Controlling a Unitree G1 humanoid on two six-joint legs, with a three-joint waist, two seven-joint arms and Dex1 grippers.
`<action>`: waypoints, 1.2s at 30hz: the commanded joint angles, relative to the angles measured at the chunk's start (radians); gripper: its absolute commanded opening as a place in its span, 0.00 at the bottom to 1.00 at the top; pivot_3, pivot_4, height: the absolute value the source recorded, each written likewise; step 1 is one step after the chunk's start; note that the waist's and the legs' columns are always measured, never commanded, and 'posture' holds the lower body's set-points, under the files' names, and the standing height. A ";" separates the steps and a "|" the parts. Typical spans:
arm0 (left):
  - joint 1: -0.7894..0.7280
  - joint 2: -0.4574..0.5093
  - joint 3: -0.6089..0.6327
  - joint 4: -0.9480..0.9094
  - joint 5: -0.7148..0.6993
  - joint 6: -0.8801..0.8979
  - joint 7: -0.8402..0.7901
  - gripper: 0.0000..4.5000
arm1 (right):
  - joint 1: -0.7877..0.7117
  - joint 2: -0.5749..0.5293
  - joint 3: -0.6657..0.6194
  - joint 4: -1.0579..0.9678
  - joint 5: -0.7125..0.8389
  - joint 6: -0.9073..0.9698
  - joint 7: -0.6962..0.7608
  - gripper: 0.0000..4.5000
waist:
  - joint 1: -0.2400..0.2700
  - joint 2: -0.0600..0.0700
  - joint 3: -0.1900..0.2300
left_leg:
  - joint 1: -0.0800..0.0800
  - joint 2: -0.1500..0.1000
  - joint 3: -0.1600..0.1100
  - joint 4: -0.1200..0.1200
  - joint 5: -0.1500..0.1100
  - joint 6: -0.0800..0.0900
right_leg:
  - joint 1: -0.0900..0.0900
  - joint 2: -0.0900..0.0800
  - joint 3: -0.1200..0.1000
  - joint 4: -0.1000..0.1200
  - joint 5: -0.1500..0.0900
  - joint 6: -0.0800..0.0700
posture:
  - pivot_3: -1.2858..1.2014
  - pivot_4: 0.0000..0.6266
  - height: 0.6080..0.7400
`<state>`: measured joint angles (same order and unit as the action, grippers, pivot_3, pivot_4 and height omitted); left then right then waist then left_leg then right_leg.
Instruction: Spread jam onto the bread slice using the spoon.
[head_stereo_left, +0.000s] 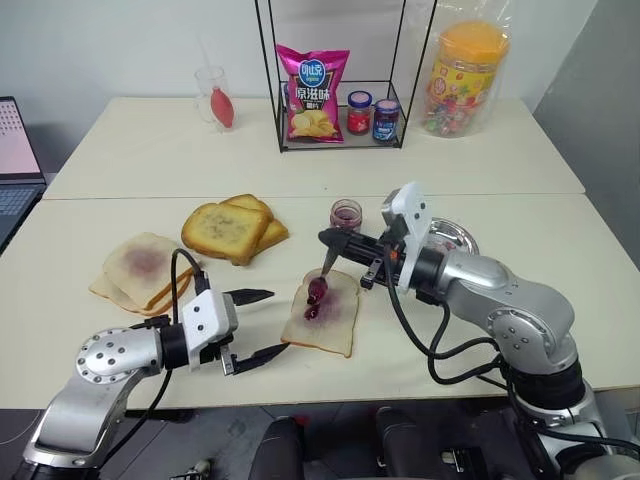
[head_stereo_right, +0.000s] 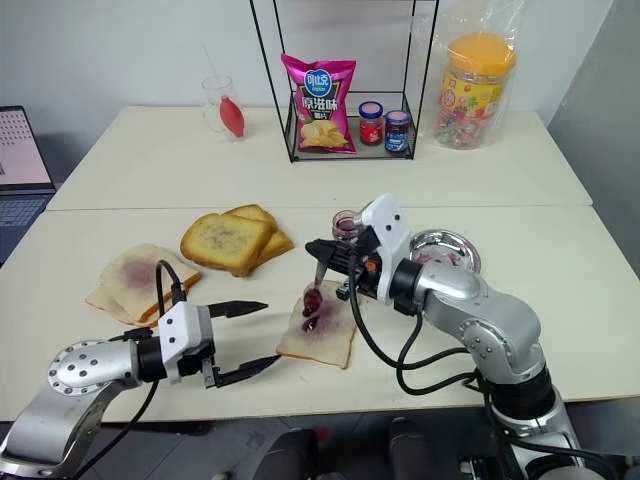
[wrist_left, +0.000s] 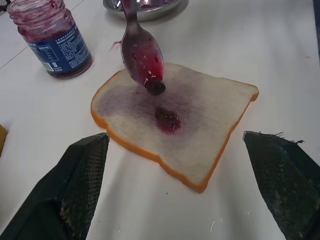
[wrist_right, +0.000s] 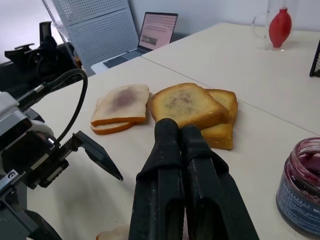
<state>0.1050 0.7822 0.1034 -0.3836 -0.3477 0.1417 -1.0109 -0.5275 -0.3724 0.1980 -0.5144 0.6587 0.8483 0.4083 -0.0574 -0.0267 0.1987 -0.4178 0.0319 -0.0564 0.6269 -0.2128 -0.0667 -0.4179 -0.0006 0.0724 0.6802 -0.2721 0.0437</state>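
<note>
Left eye view, cream table (head_stereo_left: 560, 250), grey wall behind, wire rack (head_stereo_left: 340, 75)

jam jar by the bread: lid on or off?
Off. The jam jar stands upright with a bare, jam-smeared mouth, beside the bread slice. No lid sits on it.

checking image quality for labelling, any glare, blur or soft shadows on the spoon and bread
Left wrist view: spoon sharp, small glints on its wet bowl; bread slice crisp, only a soft shadow along its edge. Left eye view: even light, no harsh glare. Right wrist view: its own shut fingers look slightly soft.
</note>
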 joint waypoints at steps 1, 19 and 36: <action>-0.006 -0.002 0.003 -0.017 0.002 -0.004 0.013 1.00 | 0.017 -0.029 0.038 -0.015 -0.092 -0.144 0.086 0.01 | 0.000 0.000 0.000 | 0.000 0.000 0.000 0.000 0.000 0.000 | 0.000 0.000 0.000 0.000 0.000 0.000 | 0.52 0.24 1.00; -0.010 -0.004 -0.012 -0.008 0.003 -0.011 0.022 1.00 | 0.134 0.211 -0.181 0.148 0.163 0.042 -0.058 0.01 | 0.000 -0.001 -0.001 | 0.002 0.000 -0.001 0.001 0.000 0.000 | 0.003 0.000 0.000 0.000 0.000 0.001 | 0.52 0.24 1.00; -0.011 -0.009 -0.026 -0.006 0.010 -0.019 0.020 1.00 | 0.119 0.251 -0.323 0.364 0.160 0.038 -0.149 0.01 | 0.000 -0.001 -0.001 | 0.002 0.000 -0.001 0.002 0.000 0.000 | 0.004 0.000 0.000 0.001 0.001 0.001 | 0.52 0.24 1.00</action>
<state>0.1023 0.7804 0.0783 -0.3777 -0.3369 0.1406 -0.9933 -0.3908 -0.1107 -0.0916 -0.1478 0.8094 0.8887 0.2737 -0.0576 -0.0278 0.1979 -0.4155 0.0316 -0.0571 0.6287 -0.2127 -0.0668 -0.4143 -0.0004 0.0725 0.6807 -0.2712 0.0450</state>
